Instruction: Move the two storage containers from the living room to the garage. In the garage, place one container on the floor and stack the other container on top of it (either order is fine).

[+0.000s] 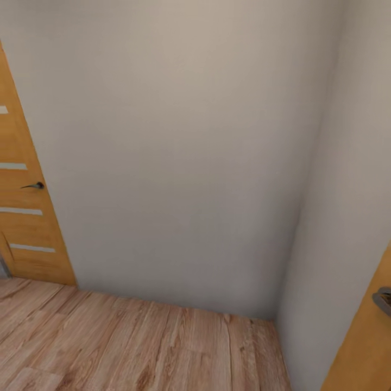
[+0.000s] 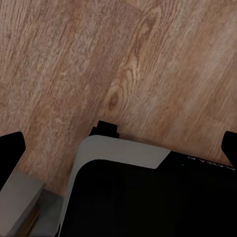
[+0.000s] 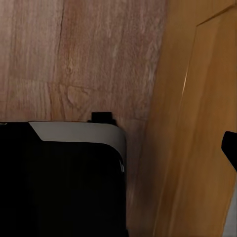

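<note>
Facing a plain pale grey wall (image 1: 179, 152) in a corner, with a second wall (image 1: 347, 179) closing in on the right side of the head view. Light wood-plank floor (image 1: 136, 347) running along the foot of both walls. At the left edge, an orange-brown wooden door (image 1: 27, 217) with pale horizontal strips and a dark lever handle (image 1: 33, 185). At the lower right corner, a slice of another wooden door (image 1: 364, 336) with a grey metal handle (image 1: 383, 300) poking in. No orange-red bins on show in any of the three views, so no telling where the storage containers sit right now. Down at the left wrist: wood planks with a knot in the grain, and over them the robot's base (image 2: 123, 187), black with a pale grey curved edge, plus a grey part of the base at one corner. Dark fingertips (image 2: 11, 148) of the left claw peeking in at both side edges of that picture, well apart, so wide open and holding nothing. Over at the right wrist: same black base with its grey rim (image 3: 74, 131) above the planks, and just beside it the orange-brown door panel (image 3: 197, 123) standing up from the floor. One dark fingertip (image 3: 230, 148) of the right claw showing at the picture's edge, the other out of frame, so cannot tell whether wide or narrow.
</note>
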Motion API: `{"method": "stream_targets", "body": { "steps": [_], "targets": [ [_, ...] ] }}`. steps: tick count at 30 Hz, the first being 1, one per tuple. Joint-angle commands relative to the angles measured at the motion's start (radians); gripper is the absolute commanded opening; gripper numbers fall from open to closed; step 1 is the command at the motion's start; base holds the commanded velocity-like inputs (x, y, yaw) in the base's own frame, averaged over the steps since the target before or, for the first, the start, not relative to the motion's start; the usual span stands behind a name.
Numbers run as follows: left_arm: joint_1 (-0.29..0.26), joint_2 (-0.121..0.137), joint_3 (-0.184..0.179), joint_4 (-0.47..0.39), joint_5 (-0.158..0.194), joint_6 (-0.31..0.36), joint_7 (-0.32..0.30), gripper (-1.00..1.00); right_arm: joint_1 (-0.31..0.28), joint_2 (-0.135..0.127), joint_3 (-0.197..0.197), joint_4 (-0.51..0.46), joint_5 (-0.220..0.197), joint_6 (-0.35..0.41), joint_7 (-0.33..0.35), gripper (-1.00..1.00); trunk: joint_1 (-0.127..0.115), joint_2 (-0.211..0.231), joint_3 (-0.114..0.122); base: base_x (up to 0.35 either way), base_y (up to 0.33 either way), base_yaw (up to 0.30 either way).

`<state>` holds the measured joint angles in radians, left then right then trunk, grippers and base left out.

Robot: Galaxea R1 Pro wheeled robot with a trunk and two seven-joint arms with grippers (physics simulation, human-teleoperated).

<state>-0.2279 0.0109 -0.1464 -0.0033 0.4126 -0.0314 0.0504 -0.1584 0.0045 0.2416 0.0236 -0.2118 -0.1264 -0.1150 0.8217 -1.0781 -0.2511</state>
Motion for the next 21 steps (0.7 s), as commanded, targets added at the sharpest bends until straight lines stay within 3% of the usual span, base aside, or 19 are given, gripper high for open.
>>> {"method": "stream_targets", "body": {
  "steps": [1, 21],
  "targets": [
    [-0.001, 0.0, -0.009, 0.0, 0.008, -0.002, 0.002, 1.0, -0.001, 0.0, 0.008, 0.002, -0.01, -0.005, -0.002, 1.0, 0.0, -0.001, -0.001, 0.004, 0.0, 0.267],
    [-0.001, -0.002, -0.008, 0.0, 0.009, -0.002, 0.003, 1.0, -0.001, -0.001, 0.008, 0.002, -0.011, -0.005, -0.002, 1.0, 0.0, -0.001, -0.001, 0.024, 0.05, 0.269]
  ]
}}
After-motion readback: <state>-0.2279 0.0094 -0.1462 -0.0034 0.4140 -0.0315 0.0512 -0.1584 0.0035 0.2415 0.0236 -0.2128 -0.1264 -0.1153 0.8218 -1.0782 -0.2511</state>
